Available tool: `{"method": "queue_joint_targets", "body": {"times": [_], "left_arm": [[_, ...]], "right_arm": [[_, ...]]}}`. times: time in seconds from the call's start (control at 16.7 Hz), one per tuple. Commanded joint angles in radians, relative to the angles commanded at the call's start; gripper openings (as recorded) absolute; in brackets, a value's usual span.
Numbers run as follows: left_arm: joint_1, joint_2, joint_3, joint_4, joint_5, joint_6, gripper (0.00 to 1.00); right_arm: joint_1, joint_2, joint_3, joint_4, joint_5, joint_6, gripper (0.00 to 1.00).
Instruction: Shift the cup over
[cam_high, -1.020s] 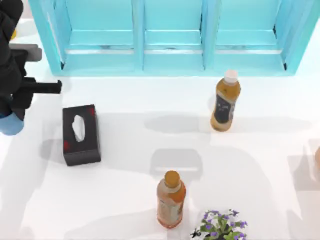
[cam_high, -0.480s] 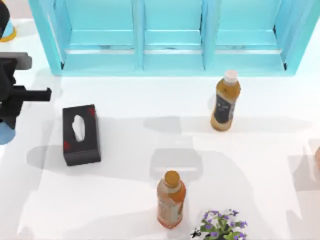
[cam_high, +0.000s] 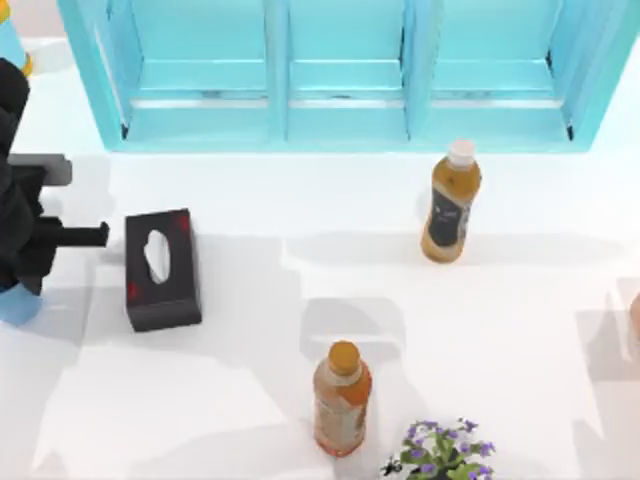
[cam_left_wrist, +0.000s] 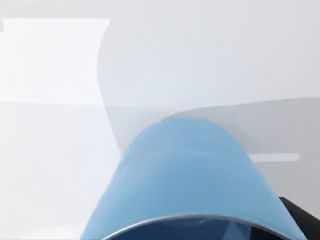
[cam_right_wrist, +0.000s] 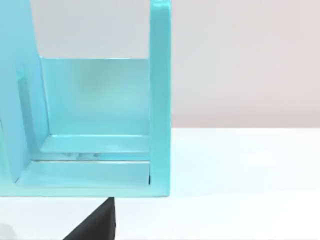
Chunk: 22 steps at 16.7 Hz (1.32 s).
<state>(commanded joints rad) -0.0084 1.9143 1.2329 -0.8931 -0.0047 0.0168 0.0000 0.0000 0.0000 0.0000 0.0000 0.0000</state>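
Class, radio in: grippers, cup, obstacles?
Left gripper holding the cup at table's left edge. Tissue box close beside. Right arm parked near shelf.

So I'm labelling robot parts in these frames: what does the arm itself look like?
The left arm at the table's left edge is matt black and blocky, with a grey slab-like piece near its top and a thin black bar jutting toward the right. No cables or markings can be made out. In the right wrist view, a plain black wedge of the right arm's hardware sits at the frame edge.
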Motion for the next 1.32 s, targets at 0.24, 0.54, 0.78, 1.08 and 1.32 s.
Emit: {"method": "queue_joint_targets", "body": {"times": [0.24, 0.54, 0.78, 1.08, 1.32], "left_arm": [[0.0, 0.0, -0.001, 0.001, 0.0, 0.0, 0.08], [0.0, 0.0, -0.001, 0.001, 0.0, 0.0, 0.45], [0.0, 0.0, -0.001, 0.001, 0.0, 0.0, 0.75], [0.0, 0.0, -0.001, 0.001, 0.0, 0.0, 1.0], [0.0, 0.0, -0.001, 0.001, 0.0, 0.0, 1.0]], "right_arm": [[0.0, 0.0, 0.0, 0.0, 0.0, 0.0, 1.0], [0.0, 0.0, 0.0, 0.0, 0.0, 0.0, 1.0], [0.0, 0.0, 0.0, 0.0, 0.0, 0.0, 1.0], [0.0, 0.0, 0.0, 0.0, 0.0, 0.0, 1.0], [0.0, 0.0, 0.0, 0.0, 0.0, 0.0, 1.0]]}}
